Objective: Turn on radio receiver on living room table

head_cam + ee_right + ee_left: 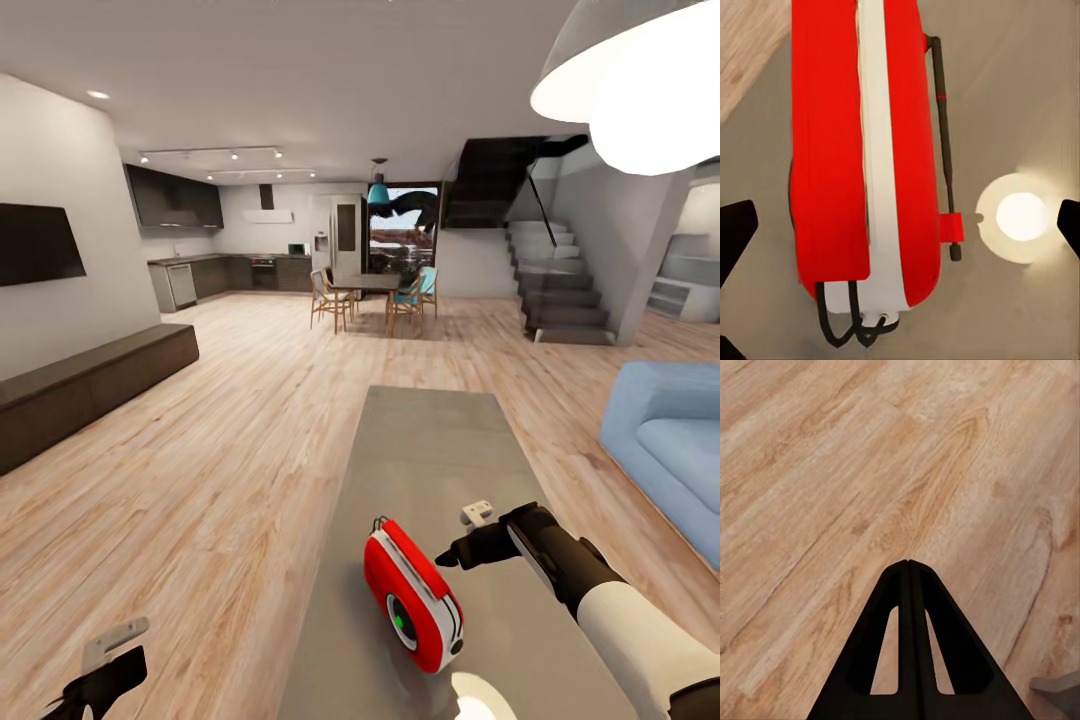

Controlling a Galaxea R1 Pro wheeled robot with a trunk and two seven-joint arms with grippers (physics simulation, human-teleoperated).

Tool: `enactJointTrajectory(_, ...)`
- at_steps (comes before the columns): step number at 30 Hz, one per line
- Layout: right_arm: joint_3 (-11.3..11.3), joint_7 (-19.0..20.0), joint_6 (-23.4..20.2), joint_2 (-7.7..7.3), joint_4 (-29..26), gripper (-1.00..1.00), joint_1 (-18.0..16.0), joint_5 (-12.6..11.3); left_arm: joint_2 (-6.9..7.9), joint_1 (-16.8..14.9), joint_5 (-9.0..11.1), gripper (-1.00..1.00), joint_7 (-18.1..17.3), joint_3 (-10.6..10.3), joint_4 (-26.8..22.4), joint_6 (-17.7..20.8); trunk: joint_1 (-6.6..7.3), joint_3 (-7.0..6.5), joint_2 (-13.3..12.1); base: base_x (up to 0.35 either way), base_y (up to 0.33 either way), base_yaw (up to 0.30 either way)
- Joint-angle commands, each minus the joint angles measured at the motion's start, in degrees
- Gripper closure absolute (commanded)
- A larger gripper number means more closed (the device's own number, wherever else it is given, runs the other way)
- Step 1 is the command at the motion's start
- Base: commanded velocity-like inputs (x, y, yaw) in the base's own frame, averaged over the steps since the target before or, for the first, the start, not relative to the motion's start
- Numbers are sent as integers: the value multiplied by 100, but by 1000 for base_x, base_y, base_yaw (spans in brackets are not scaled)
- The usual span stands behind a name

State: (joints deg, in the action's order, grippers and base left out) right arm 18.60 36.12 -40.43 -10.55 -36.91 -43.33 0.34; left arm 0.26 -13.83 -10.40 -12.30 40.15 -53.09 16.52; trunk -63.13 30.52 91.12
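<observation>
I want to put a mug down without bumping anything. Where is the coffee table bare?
The far stretch of the table, beyond the radio receiver, looks bare to its far edge. The strip between the radio and the table's left edge is bare too, but narrow. The crowded part is the near end, where the right gripper hangs beside the radio, jaws apart.

The left gripper (908, 564) hangs above a light wood plank floor (870, 472), its two black fingers pressed together into a single point, each finger (874, 645) showing a long triangular cutout. At about 5 o'clock from the fingertips, a grey corner (1061, 690) of some object pokes into the frame.
</observation>
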Motion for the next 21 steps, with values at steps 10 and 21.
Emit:
enactJointTrajectory(10,-1,-258,2,0,0,-100,0,5,3,1,-6,100,-3,2,1,5,220,-180,-403,0,0,0)
enactJointTrajectory(21,3,-403,9,0,0,-100,0,-21,8,-3,-5,100,-7,2,1,6,462,-377,-844,-73,49,0)
